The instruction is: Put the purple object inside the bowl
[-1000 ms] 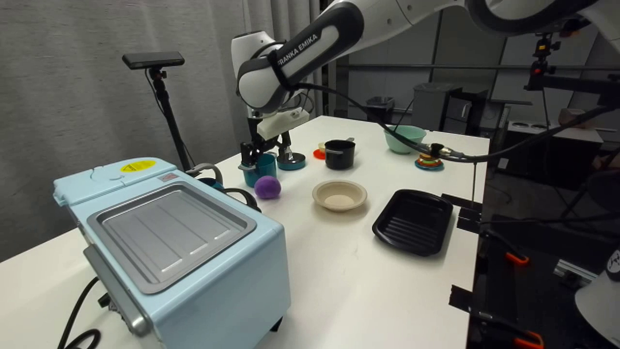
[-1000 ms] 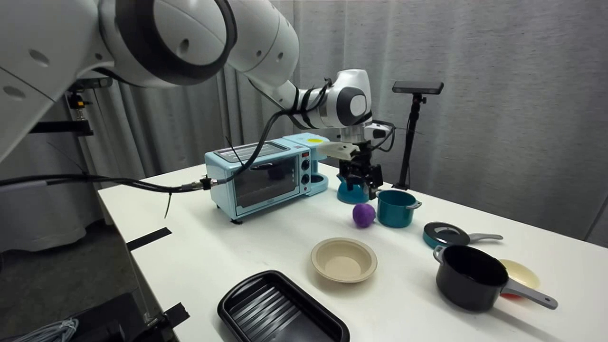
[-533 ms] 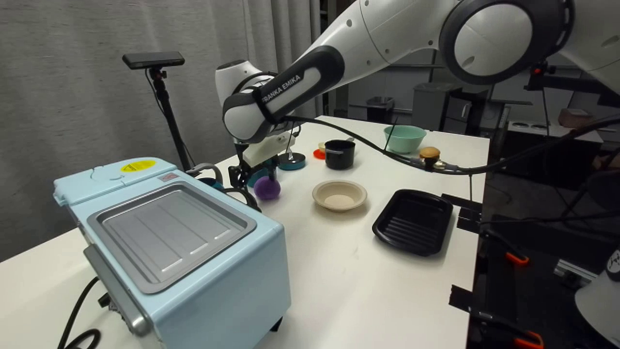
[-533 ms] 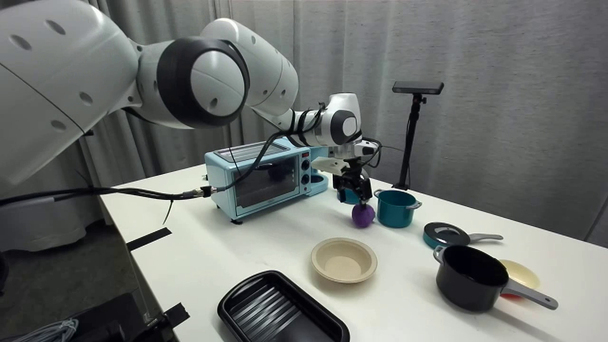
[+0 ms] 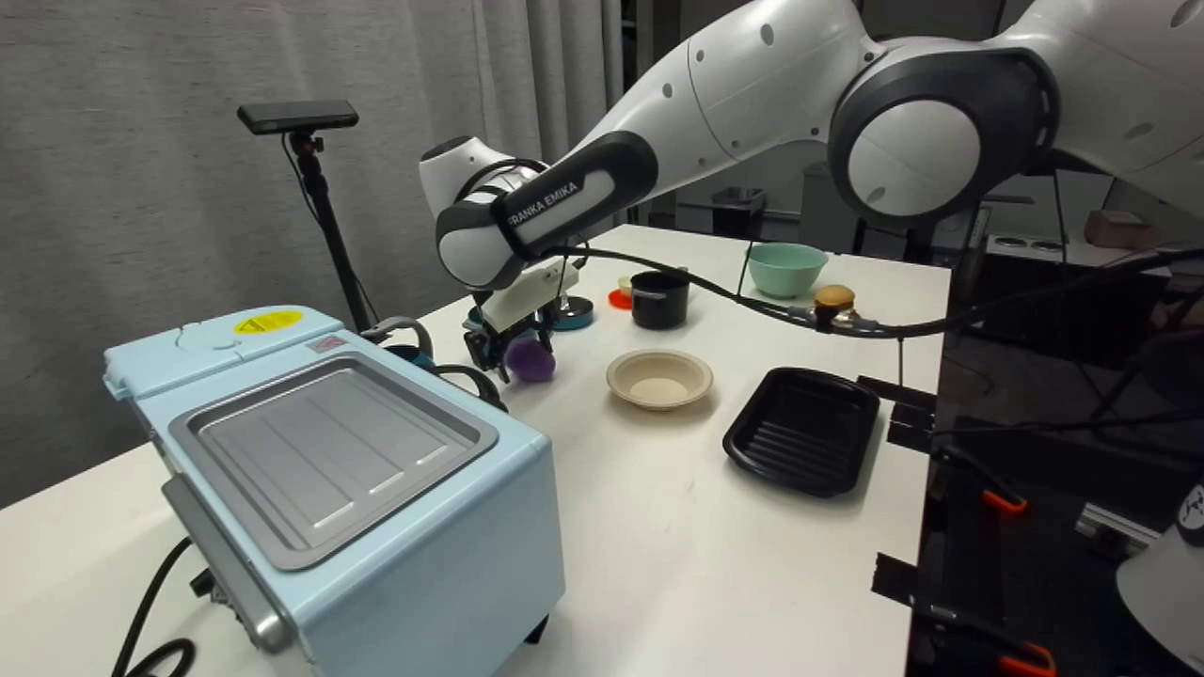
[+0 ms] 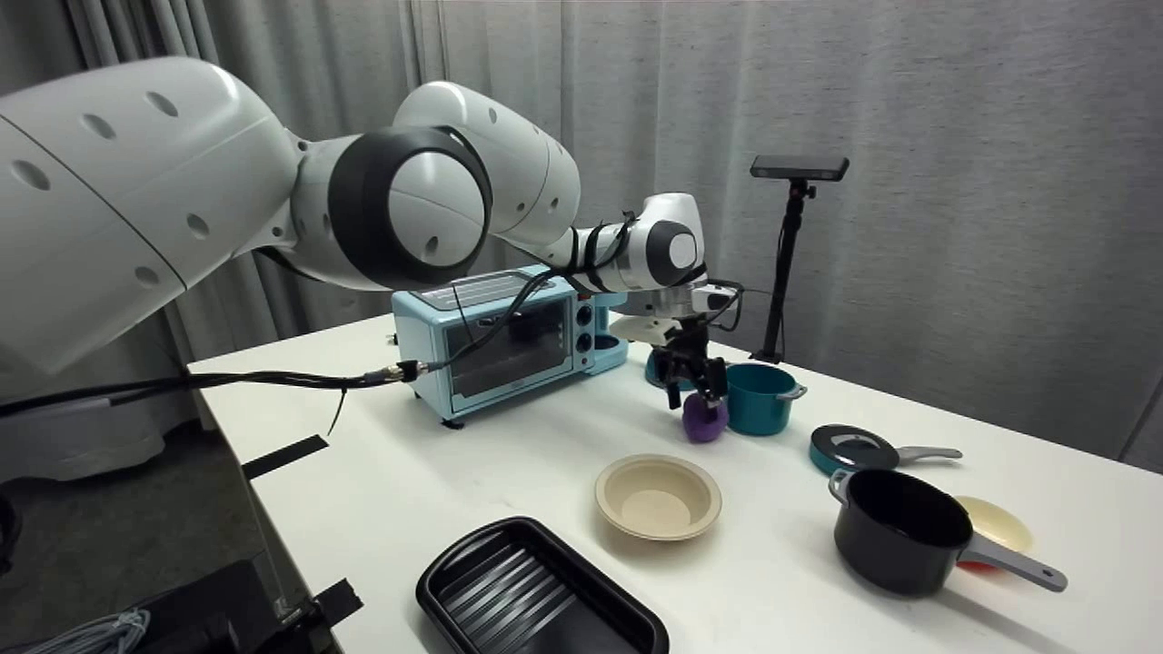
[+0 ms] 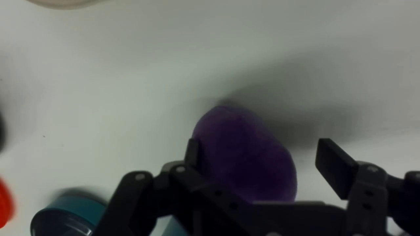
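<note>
Between the widely spread fingers (image 7: pixel 192 152) of our gripper (image 7: pixel 262 154), which grips nothing, the purple object (image 7: pixel 242 141) sits nearer one side, so we should centre before closing.

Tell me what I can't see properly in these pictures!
Purple object: in the wrist view, the pincer hides part of it.
Beige bowl: the wrist view's top edge cuts off nearly all of it.
Red thing: blurred, and cut off by the wrist view's left edge.
Black ribbed tray: an exterior view's bottom edge cuts off its near end.
Yellow sticker: in an exterior view, any words are too small to read.
</note>
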Controlling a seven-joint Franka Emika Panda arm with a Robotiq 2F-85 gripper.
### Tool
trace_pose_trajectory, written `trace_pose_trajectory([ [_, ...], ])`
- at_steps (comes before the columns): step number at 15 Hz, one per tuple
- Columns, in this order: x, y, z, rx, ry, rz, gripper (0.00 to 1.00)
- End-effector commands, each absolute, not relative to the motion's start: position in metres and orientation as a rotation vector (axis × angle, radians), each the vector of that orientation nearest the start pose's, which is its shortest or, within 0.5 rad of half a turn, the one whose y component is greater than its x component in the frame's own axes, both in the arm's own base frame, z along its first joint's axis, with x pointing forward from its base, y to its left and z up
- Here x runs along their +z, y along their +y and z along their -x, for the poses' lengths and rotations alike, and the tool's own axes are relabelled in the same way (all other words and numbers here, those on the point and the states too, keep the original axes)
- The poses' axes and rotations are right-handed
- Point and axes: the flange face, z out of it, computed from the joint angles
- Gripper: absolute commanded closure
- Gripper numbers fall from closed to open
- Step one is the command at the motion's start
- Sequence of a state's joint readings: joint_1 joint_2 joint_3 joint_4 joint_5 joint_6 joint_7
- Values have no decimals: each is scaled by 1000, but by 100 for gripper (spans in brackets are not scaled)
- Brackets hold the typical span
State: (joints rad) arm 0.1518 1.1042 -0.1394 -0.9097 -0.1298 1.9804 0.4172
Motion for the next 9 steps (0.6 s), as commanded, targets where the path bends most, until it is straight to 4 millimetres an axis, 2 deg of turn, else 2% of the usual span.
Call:
trace_pose_trajectory([
  [1,202,41,-793,-40,556,3369,42],
  [4,209,46,-794,-50,580,3359,65],
  [5,217,36,-796,-59,581,3351,72],
  [9,268,22,-794,-70,591,3315,97],
])
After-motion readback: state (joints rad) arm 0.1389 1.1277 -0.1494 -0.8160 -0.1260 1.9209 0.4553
